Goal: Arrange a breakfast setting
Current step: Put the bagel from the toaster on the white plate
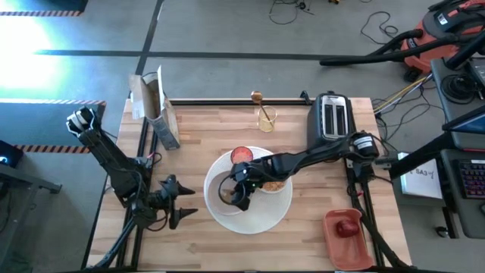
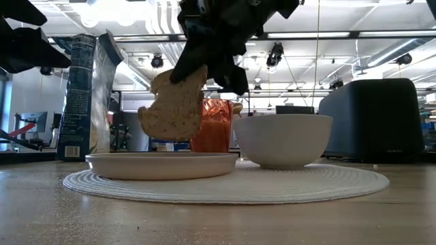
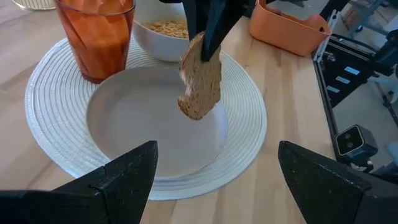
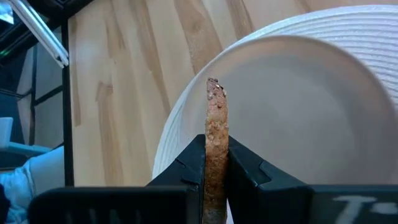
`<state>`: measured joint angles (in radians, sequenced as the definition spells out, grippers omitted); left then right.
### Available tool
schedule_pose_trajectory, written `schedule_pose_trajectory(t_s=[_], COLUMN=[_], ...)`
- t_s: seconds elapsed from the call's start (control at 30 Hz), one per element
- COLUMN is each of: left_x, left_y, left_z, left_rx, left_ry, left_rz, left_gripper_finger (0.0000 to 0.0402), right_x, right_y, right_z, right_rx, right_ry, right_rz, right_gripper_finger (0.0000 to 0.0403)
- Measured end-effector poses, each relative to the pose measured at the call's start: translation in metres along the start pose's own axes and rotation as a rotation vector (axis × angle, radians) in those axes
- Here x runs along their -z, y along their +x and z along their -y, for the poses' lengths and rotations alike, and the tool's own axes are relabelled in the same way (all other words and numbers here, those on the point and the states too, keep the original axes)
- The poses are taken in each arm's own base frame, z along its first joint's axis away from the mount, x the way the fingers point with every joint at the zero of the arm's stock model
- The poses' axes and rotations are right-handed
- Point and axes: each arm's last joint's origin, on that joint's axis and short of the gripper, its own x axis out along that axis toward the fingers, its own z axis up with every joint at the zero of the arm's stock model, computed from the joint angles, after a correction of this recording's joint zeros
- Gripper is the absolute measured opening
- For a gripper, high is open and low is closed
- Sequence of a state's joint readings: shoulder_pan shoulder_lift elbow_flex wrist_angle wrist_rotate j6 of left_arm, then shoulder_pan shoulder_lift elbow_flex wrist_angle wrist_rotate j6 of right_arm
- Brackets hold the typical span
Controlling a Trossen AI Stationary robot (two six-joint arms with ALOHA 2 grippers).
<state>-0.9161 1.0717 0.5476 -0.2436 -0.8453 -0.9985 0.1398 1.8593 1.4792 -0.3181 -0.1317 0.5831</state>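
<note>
One brown toast slice (image 2: pixel 174 103), held on edge and clear of the crockery, hangs pinched in the right hand (image 4: pixel 216 163) above the smaller white plate (image 2: pixel 161 165), which lies on a round white woven mat (image 2: pixel 225 184) on the wooden surface (image 1: pixel 197 241). One white bowl (image 2: pixel 283 139) of cereal and one orange cup (image 3: pixel 96 34) stand on the mat just beside that plate. Left hand (image 3: pixel 214 174): fingers spread wide, holding nothing, near the mat's edge.

Grey floor (image 1: pixel 212 30), trailing cables (image 1: pixel 379 26), ceiling strip lights (image 2: pixel 320 34)
</note>
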Motion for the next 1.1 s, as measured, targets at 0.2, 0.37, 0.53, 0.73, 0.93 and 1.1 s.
schedule_pose_trajectory(t_s=[0.2, 0.37, 0.53, 0.73, 0.93, 1.1], left_x=[0.001, 0.0016, 0.0015, 0.0015, 0.0014, 0.0014], left_y=[0.0018, 0.0027, 0.0027, 0.0027, 0.0027, 0.0027], left_z=[0.0023, 0.0033, 0.0034, 0.0035, 0.0036, 0.0036], left_rx=[0.006, 0.009, 0.01, 0.01, 0.011, 0.01], left_ry=[0.012, 0.01, 0.009, 0.008, 0.008, 0.012], left_rz=[0.004, 0.006, 0.006, 0.007, 0.007, 0.008], left_gripper_finger=[0.0316, 0.0316, 0.0316, 0.0316, 0.0316, 0.0316], right_x=[-0.0005, 0.0011, 0.0029, 0.0035, 0.0032, 0.0027], right_y=[0.0026, 0.0037, 0.004, 0.0041, 0.0041, 0.004], right_z=[0.0001, -0.001, -0.0035, -0.0043, -0.0039, -0.0031], right_rx=[-0.007, -0.008, -0.013, -0.017, -0.011, -0.009], right_ry=[-0.002, -0.006, -0.016, -0.018, -0.025, -0.026], right_rz=[0.009, 0.004, -0.001, -0.004, 0.0, 0.001], right_gripper_finger=[0.0034, 0.0034, 0.0034, 0.0034, 0.0034, 0.0034])
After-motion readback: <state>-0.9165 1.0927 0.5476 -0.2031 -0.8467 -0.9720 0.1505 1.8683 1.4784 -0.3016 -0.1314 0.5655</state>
